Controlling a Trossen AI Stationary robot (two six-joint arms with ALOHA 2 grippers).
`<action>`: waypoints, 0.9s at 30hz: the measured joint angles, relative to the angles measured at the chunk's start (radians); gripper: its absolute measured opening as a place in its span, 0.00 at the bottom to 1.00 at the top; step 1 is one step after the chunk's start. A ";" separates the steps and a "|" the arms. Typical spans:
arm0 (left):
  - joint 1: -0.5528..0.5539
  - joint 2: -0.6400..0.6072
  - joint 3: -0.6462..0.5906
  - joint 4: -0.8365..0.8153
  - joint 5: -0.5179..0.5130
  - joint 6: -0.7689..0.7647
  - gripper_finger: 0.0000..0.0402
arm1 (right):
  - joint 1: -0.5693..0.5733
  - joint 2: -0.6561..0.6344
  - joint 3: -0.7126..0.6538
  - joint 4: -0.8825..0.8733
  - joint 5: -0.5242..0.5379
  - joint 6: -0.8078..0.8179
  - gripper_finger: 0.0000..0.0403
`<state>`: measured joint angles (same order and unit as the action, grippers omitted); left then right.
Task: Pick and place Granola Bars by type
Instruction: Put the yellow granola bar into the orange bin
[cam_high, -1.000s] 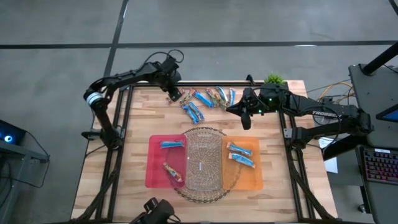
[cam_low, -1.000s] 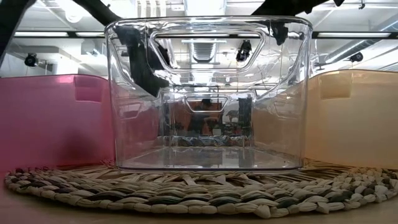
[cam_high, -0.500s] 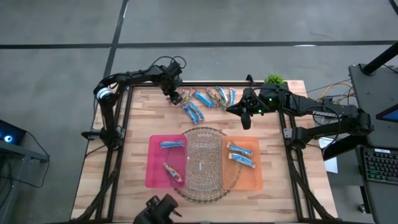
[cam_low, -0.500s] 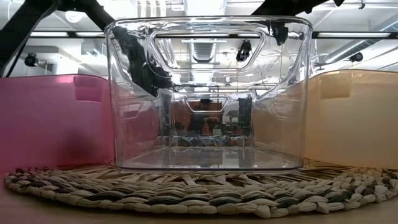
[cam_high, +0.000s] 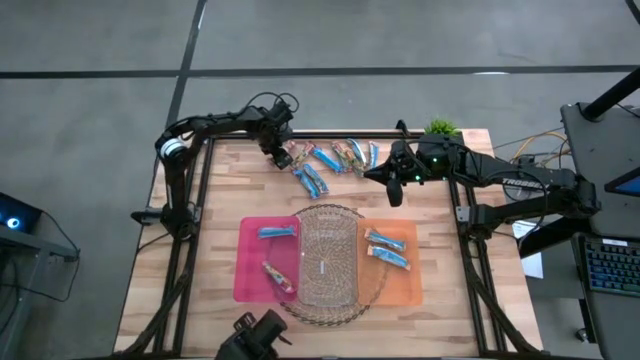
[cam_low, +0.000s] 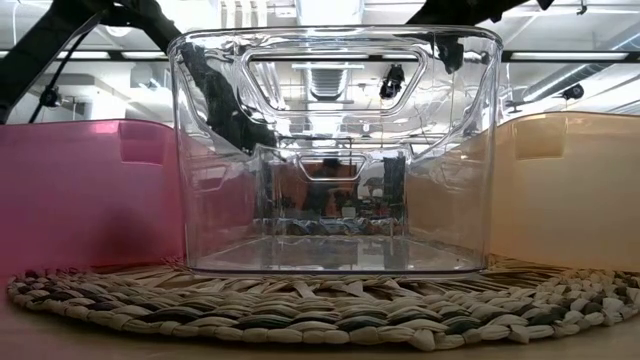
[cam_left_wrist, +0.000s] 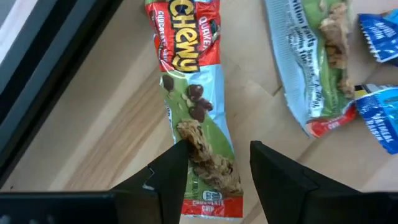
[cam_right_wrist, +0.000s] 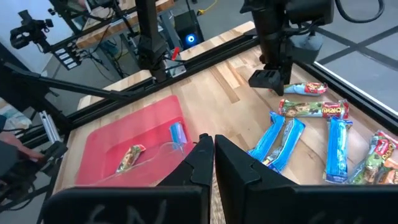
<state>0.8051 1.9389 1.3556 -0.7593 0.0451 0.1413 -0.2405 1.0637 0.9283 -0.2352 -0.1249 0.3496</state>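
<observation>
Left wrist view, tool (cam_left_wrist: 211, 165) straddling red-green Chewy bar (cam_left_wrist: 196, 106)

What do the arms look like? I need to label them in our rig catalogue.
Both are black, jointed arms. The left arm has a white band near its elbow and looped black cables at the wrist. The right arm carries white lettering. Each gripper's fingers are dark, angular wedges.

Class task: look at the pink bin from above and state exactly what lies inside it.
Inside the pink bin lie two bars: a blue bar towards the far end and a red-and-green bar nearer the front. The floor beneath each wrapper is covered.
</observation>
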 joint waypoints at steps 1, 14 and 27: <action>0.000 0.002 0.000 0.000 -0.003 0.000 0.39 | 0.000 0.000 0.000 0.000 0.000 0.000 0.02; -0.001 0.003 -0.002 0.014 -0.093 -0.029 0.38 | 0.000 0.000 0.000 0.000 0.006 0.010 0.02; -0.002 0.003 -0.002 0.019 -0.081 -0.045 0.38 | 0.000 0.000 0.000 0.000 0.007 0.010 0.02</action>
<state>0.8028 1.9419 1.3533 -0.7406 -0.0358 0.0961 -0.2405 1.0637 0.9283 -0.2349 -0.1177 0.3596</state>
